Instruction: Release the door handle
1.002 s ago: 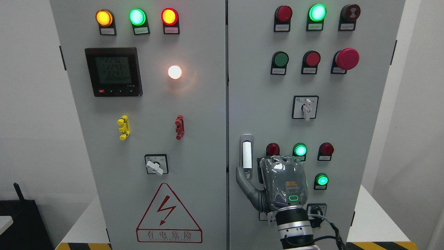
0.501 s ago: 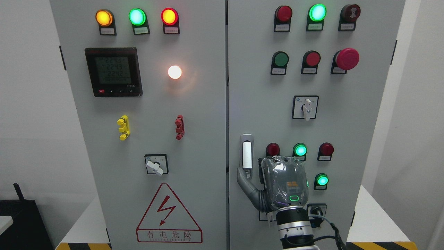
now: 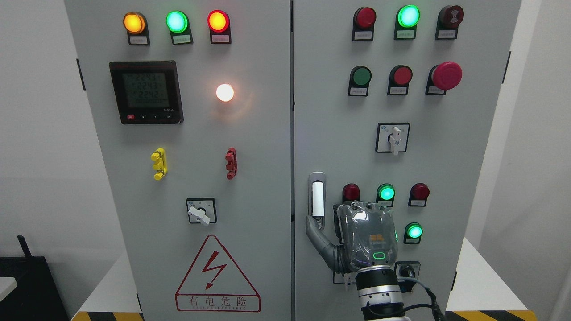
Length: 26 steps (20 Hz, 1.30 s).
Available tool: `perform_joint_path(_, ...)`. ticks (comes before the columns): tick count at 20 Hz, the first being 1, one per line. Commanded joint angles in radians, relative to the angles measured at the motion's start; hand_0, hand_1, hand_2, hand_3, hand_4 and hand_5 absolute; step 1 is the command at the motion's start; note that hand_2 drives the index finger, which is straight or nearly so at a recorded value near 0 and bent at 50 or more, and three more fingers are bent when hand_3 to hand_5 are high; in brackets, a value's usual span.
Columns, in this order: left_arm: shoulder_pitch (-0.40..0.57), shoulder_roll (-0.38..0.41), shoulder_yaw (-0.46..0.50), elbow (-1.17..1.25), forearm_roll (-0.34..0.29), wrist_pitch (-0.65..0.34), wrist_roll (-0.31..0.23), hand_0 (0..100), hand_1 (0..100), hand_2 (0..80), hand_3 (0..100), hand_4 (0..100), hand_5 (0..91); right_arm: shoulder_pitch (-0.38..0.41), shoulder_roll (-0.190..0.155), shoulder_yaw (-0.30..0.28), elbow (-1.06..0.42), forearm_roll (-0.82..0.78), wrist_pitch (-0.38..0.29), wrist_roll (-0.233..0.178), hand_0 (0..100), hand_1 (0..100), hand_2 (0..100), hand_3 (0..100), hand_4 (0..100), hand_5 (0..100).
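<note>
Door handle (image 3: 317, 196) beside robot hand (image 3: 357, 238), indicator lights (image 3: 386, 192) adjacent.

The right hand (image 3: 366, 236) hides its fingers and the door handle (image 3: 317, 196) foot.

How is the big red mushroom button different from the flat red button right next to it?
The mushroom button is bigger and sticks out past its black base; the flat red button is smaller and sits inside a black ring. The mushroom button looks pinkish red, the flat one plainer red. Both are round, unlit, and sit in the same row on the right door, each with a small label beneath.
</note>
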Motion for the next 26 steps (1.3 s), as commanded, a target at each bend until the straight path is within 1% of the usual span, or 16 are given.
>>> perform_joint_path(1,0.0,0.0,0.011,0.017,0.0,0.001,0.001,12,39,0.0,0,0,0.0,0.0,0.0,-0.001,-0.005,-0.001,0.005,-0.001,43,7,95,100,99,95)
perform_joint_path(18,0.0,0.0,0.011,0.017,0.0,-0.001,0.001,12,39,0.0,0,0,0.0,0.003,0.0,-0.001,-0.018,-0.001,0.01,-0.004,44,7,94,100,99,95)
perform_joint_path(26,0.0,0.0,0.011,0.017,0.0,-0.001,0.001,12,39,0.0,0,0,0.0,0.011,0.0,-0.009,-0.024,-0.001,0.01,-0.007,43,12,94,100,99,96)
